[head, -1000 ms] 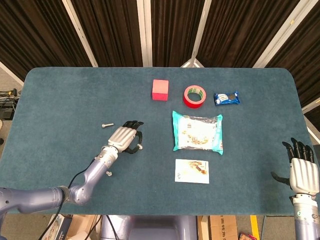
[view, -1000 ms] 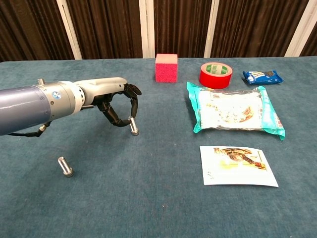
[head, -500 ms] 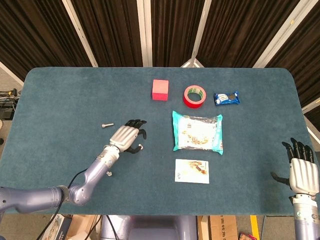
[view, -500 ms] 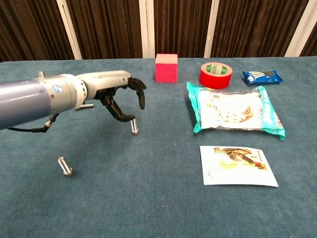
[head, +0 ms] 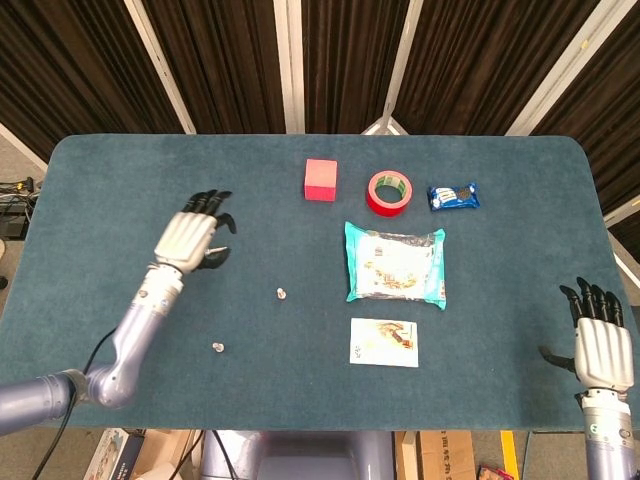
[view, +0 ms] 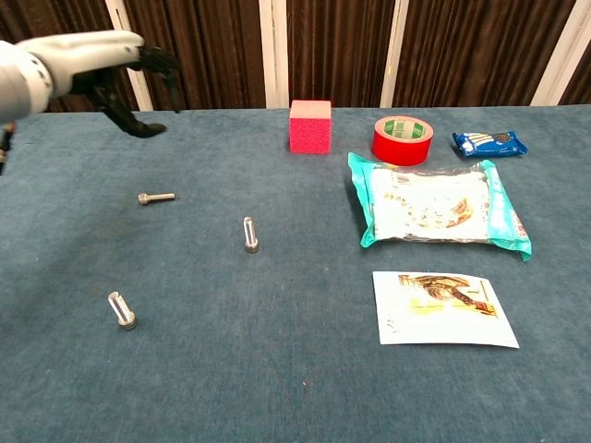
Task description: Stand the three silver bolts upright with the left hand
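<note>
Two silver bolts stand upright on the blue-green table: one in the middle (view: 249, 234) (head: 282, 293), the other nearer the front left (view: 121, 310) (head: 217, 347). A third bolt (view: 155, 197) lies on its side further back on the left; the head view shows it partly hidden behind my hand. My left hand (view: 102, 65) (head: 190, 240) hovers raised above and left of the lying bolt, fingers spread, holding nothing. At the table's front right edge my right hand (head: 603, 345) is open and empty.
A pink block (view: 310, 125), a red tape roll (view: 403, 139) and a small blue packet (view: 489, 143) line the back. A teal snack bag (view: 434, 209) and a picture card (view: 443, 307) lie right of centre.
My left hand has let go of the middle bolt, leaving it upright, and has lifted away to the left and back. The right hand has barely moved.
</note>
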You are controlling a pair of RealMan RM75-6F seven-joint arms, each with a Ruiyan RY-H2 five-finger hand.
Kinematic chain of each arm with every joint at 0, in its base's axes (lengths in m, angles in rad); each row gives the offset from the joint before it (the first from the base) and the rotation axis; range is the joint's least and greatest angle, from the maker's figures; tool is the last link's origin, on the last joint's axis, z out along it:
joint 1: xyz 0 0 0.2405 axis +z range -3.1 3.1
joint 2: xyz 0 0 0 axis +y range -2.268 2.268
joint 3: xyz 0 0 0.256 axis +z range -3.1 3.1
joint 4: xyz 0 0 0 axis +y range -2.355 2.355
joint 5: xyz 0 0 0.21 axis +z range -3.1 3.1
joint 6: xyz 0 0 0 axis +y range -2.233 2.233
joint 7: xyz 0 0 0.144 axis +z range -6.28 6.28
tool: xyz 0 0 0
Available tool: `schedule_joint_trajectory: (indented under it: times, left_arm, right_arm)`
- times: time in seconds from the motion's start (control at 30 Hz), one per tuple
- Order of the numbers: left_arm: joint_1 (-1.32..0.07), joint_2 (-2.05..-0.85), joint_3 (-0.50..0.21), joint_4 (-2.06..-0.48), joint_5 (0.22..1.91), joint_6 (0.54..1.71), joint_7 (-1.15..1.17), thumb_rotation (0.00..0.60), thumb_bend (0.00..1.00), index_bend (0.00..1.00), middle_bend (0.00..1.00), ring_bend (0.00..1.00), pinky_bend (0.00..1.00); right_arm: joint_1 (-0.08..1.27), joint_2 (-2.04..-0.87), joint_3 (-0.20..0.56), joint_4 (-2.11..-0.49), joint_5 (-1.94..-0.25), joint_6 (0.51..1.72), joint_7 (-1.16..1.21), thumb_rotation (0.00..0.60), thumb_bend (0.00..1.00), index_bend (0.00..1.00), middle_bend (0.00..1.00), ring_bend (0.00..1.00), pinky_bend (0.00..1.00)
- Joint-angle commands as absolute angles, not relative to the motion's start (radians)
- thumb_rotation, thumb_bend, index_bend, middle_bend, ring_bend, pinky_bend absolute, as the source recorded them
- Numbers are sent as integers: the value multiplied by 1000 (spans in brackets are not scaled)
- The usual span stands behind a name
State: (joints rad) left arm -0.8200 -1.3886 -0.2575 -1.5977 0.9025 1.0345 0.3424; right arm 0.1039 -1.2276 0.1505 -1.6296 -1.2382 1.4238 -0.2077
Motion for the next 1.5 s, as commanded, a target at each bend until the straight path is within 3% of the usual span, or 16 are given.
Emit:
schedule_joint_trajectory:
  times: [0.03,0.5,1.0,1.5]
  left_arm:
    - [-799,-1371,-280,-1566,866,1034,298,600,472,450,46,0,0]
    - [-853,-1533,-309,-1326,637,1069,459,600,384,417,24,0,0]
    - [-986,-1758,-329,-1186,432,1189,837,600,441,465,31,0,0]
    - [-991,-1839,-349,-1105,426,1170,891,600,442,483,35,0,0]
  right_arm:
    - [104,-1233,148,-1631,-1241,1427,-217,600,21,188,64,0,0]
    - [109,-1241,144,-1624,-1243,1423,-239,600,21,187,64,0,0]
    - [116,-1227,137,-1611,-1239,1393,-229,600,21,187,64,0,0]
    - [115,-1229,140,-1612,-1235,1398,-231,600,21,187,64,0,0]
